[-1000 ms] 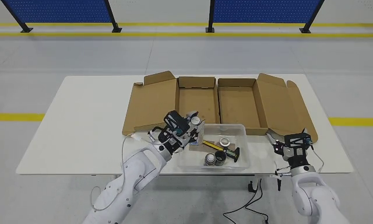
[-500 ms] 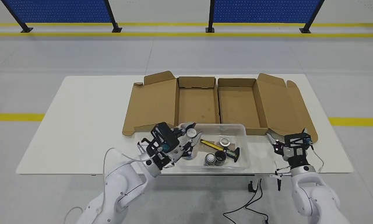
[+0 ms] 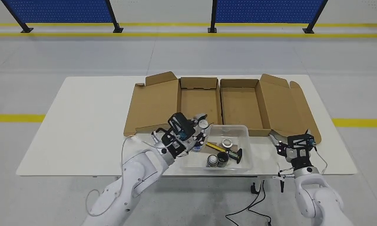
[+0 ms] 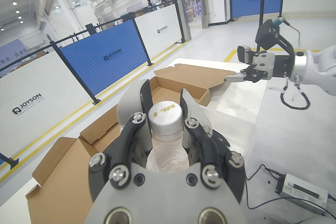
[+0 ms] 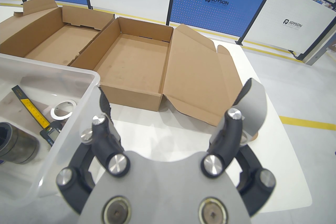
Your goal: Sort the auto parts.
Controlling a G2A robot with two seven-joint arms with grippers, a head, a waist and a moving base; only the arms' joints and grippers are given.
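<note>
Here our left claw (image 4: pixel 164 97) pinches the white-capped translucent plastic bottle (image 4: pixel 165 117) by the neck over the 11 o'clock corner of the clear plastic bin (image 3: pixel 235 126); we fear it swivels loose. Our right claw (image 5: pixel 176 93) gapes wide.

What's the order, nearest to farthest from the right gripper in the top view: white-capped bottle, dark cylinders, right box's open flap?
From the right gripper:
1. Right box's open flap, just ahead of it.
2. Dark cylinders, to its left in the clear bin.
3. White-capped bottle, farthest left, in the left gripper.
</note>
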